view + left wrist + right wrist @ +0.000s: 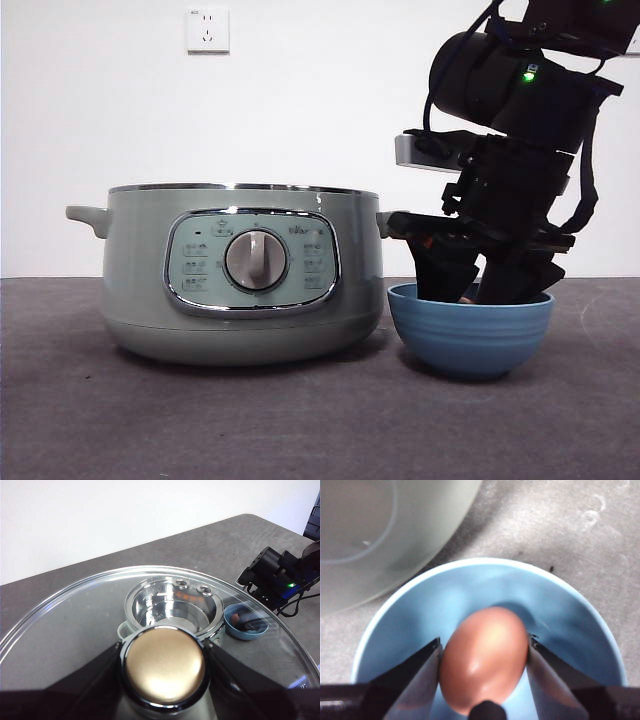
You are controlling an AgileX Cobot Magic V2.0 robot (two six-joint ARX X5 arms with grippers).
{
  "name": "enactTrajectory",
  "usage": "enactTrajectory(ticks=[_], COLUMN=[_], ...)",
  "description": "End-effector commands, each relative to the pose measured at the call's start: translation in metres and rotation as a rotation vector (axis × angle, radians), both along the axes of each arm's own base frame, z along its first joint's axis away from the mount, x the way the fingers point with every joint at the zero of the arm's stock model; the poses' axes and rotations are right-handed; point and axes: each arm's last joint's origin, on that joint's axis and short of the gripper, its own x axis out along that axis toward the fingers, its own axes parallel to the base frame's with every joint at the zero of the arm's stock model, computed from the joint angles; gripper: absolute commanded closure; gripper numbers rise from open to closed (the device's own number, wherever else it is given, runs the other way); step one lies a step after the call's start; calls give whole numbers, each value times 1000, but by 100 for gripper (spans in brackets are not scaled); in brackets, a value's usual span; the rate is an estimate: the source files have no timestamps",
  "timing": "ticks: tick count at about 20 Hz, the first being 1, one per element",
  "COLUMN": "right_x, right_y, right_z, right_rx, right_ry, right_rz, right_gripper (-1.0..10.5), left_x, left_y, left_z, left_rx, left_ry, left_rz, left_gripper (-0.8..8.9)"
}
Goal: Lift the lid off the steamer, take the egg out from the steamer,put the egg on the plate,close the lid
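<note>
The lid (75, 625) hangs high over the table, and my left gripper (164, 652) is shut on its knob (164, 670). Through the glass I see the open steamer (172, 605) below, its metal pot bare. In the front view the steamer (240, 275) stands uncovered at the left of centre, and the lid is out of that view. The blue plate (470, 335) sits just to its right. My right gripper (480, 285) reaches down inside it. In the right wrist view the brown egg (485, 660) is low in the plate (420, 610), with my right gripper (484, 641) shut on it.
The steamer's side handle (395, 222) is close to the right arm (520, 100). The steamer's wall (380, 530) nearly touches the plate's rim. A white socket (207, 28) is on the back wall. Grey tabletop (300, 420) spreads in front.
</note>
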Motion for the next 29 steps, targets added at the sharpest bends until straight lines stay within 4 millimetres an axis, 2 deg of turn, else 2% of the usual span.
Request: enactTrajectory(ticks=[1, 2, 4, 5, 9, 13, 15, 17, 19, 24, 26, 29], right_x=[-1, -2, -2, -2, -3, -3, -4, -9, -21, -80, -105, -139], right_y=[0, 0, -1, -1, 0, -1, -1, -5, -12, -46, -61, -81], right_z=[-6, -6, -7, -7, -7, -7, 1, 26, 60, 149, 171, 191], right_rx=[-9, -13, -17, -18, -18, -23, -11, 31, 91, 271, 329, 403], right_ry=[23, 30, 36, 37, 39, 46, 21, -53, -158, -460, -556, -651], right_rz=[-3, -3, -3, -3, -2, -2, -2, -3, -5, -9, -9, -22], right_gripper=[936, 880, 691, 664, 660, 660, 659, 659, 659, 659, 659, 658], left_x=[-2, -2, 1, 5, 30, 79, 105, 131, 155, 205, 218, 232], left_y=[1, 1, -1, -3, -17, -41, -54, -67, -78, -103, -109, -116], left_z=[5, 5, 6, 7, 16, 24, 23, 20, 16, -4, -21, -62], left_rx=[-23, -23, -20, -20, -48, -52, -33, -31, -14, 5, -18, -12], left_ry=[-56, -56, -50, -45, -48, -30, -4, 25, 41, 57, 55, 70], left_rz=[0, 0, -1, -8, -86, -127, -152, -175, -178, -225, -227, -215], left_gripper=[822, 822, 822, 822, 822, 822, 822, 822, 822, 822, 822, 822])
